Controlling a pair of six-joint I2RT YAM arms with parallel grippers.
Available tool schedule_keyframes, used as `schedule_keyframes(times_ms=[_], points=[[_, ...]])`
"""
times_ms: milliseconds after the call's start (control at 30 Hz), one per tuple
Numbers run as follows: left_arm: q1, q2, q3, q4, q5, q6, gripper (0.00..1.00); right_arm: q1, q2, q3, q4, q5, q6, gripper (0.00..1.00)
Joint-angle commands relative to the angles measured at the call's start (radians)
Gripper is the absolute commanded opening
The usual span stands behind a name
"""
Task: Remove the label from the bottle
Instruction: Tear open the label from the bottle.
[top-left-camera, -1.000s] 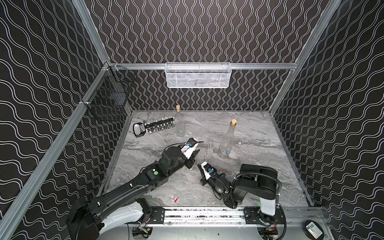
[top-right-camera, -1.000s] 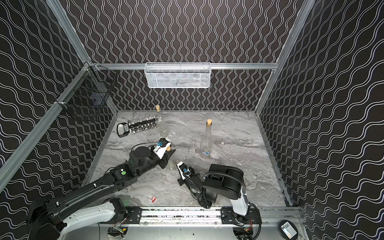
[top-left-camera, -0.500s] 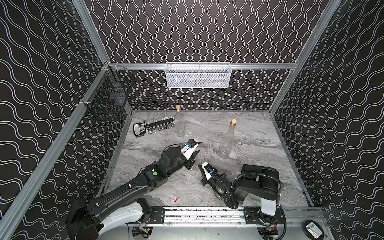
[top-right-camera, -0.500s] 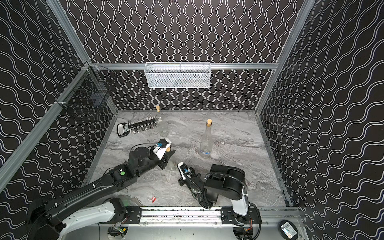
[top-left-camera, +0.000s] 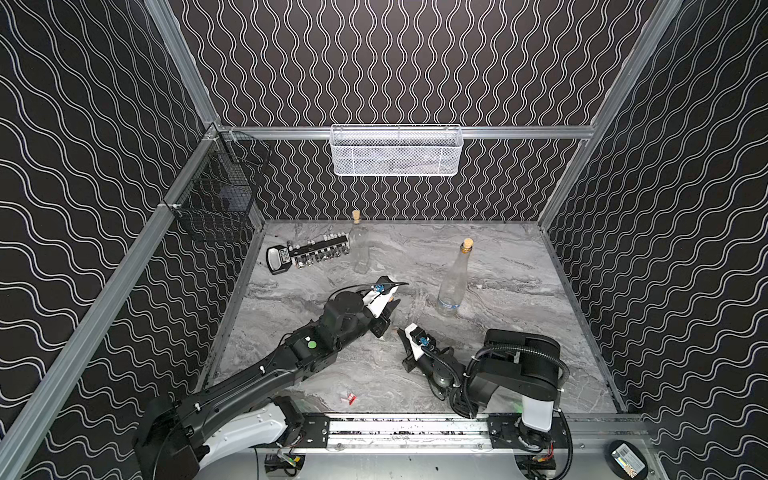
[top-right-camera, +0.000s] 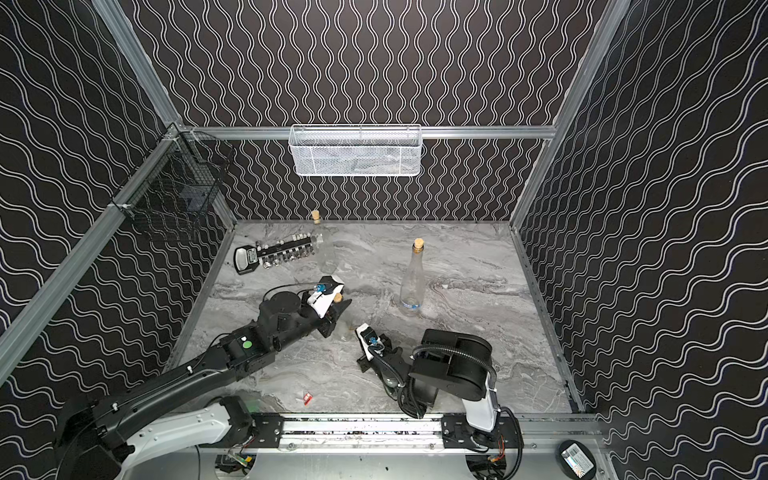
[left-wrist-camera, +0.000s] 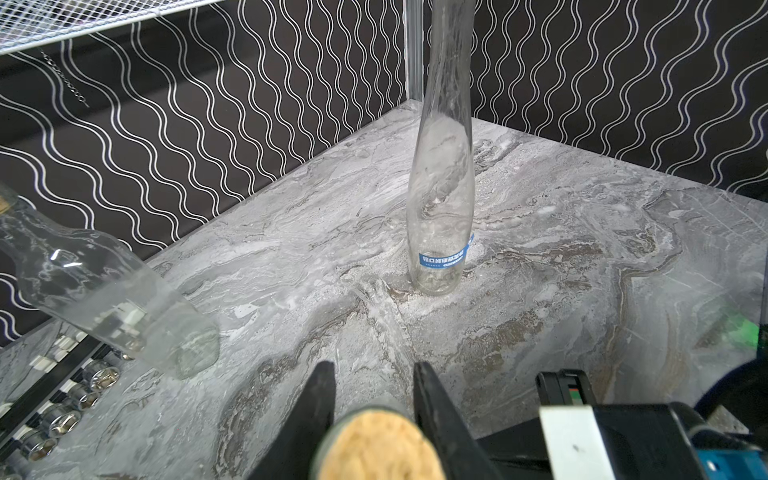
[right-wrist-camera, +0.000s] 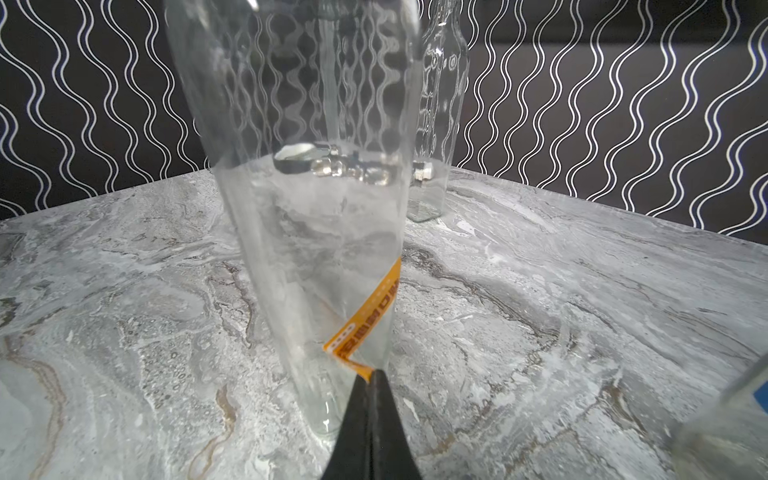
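— What moved this past second?
— Nothing visible; both my arms hold as before. The thin orange label (right-wrist-camera: 365, 320) has one corner lifted off the smooth, clear bottle (right-wrist-camera: 316, 208) held tilted over the marbled table (right-wrist-camera: 540, 332).
— Your grip?
— My right end effector (right-wrist-camera: 374, 376) is pinched shut on that corner; my left end effector (left-wrist-camera: 374, 370) clamps the neck below the cork (left-wrist-camera: 378, 444). Next, I judge: peel slowly along the strip.
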Motion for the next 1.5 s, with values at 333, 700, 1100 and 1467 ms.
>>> schedule_keyframes(times_ms=[333,700,1100,1467], points=[[0.056,0.024,0.002,-0.060,0.078,0.017,0.00,0.000,-0.017,-0.016,0.142,0.041,0.001,0.00],[0.060,0.045,0.024,-0.086,0.090,0.044,0.00,0.000,-0.048,-0.027,0.143,0.052,-0.001,0.00],[0.061,0.039,0.033,-0.110,0.077,0.051,0.00,0.000,-0.059,-0.040,0.144,0.069,-0.005,0.00],[0.061,0.042,0.040,-0.121,0.075,0.053,0.00,0.000,-0.071,-0.047,0.144,0.075,-0.004,0.00]])
